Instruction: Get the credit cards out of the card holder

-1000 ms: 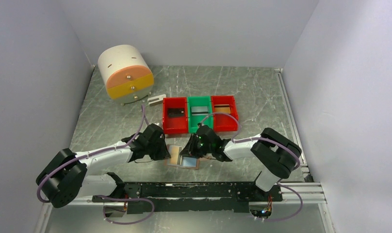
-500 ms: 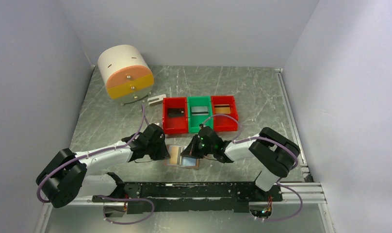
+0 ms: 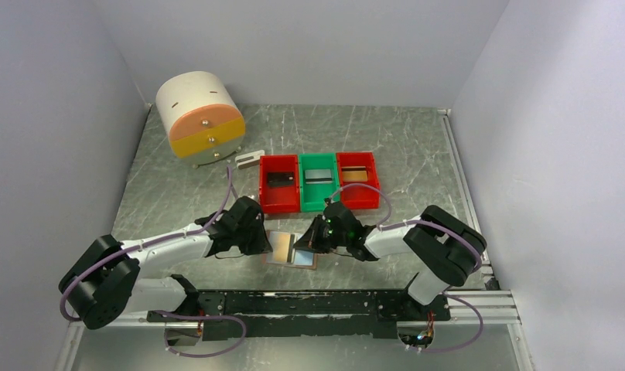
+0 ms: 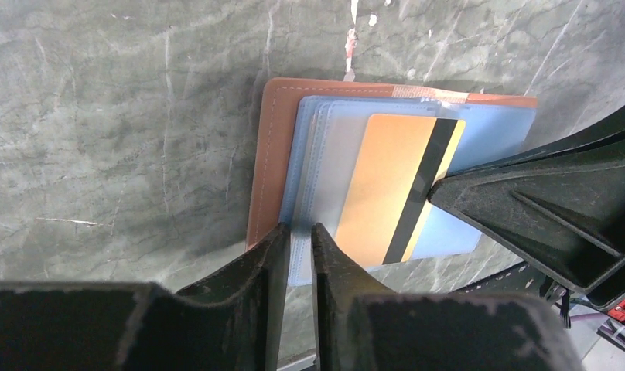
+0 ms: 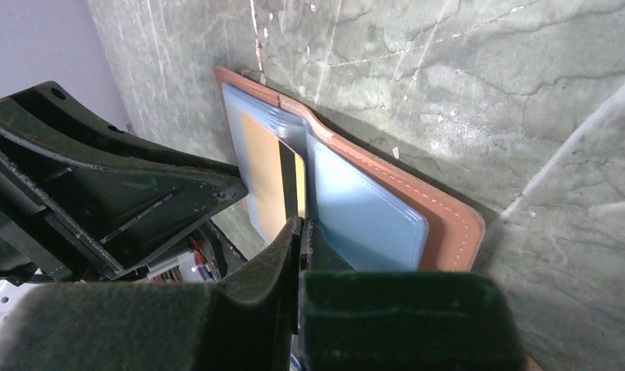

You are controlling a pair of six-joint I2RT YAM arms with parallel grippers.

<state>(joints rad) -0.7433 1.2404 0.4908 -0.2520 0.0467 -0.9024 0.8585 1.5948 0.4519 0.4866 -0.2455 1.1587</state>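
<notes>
Two pinches — left claw (image 4: 296,232) on stitched card holder (image 4: 263,154), right claw (image 5: 302,228) on glossy orange card (image 5: 264,170).

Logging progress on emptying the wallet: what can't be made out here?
1. More cards beneath the orange card: wrist views, translucent pockets of the card holder cover them.
2. Whether the right fingers truly pinch that card: right wrist view, its edge vanishes between them.
3. Details of the cards in the bins: top view, too small.
</notes>
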